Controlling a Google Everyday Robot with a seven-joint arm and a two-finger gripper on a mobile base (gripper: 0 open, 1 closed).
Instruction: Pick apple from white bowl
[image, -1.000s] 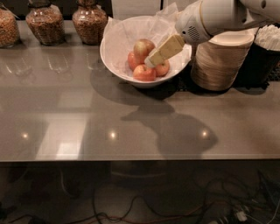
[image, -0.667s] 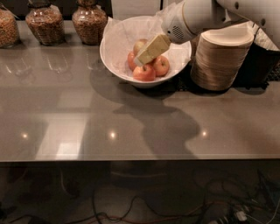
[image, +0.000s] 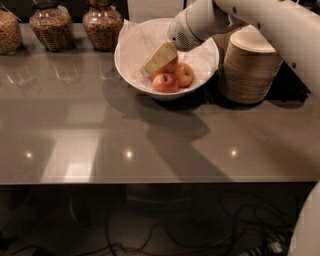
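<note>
The white bowl (image: 131, 70), lined with crinkled white tissue, stands at the back middle of the grey counter. Several red-yellow apples lie in it; one apple (image: 165, 83) is at the front and another apple (image: 184, 74) to its right. My gripper (image: 159, 59) reaches down into the bowl from the upper right, its pale yellow fingers over the left side of the apples and hiding part of them. My white arm (image: 260, 20) crosses the top right of the view.
A stack of tan disposable bowls (image: 250, 67) stands just right of the white bowl. Glass jars (image: 102, 25) of grain line the back left edge. The grey counter (image: 150, 145) stretches toward me; cables lie on the floor below.
My gripper has moved left and down inside the bowl, from the right side of the apples to their left side.
</note>
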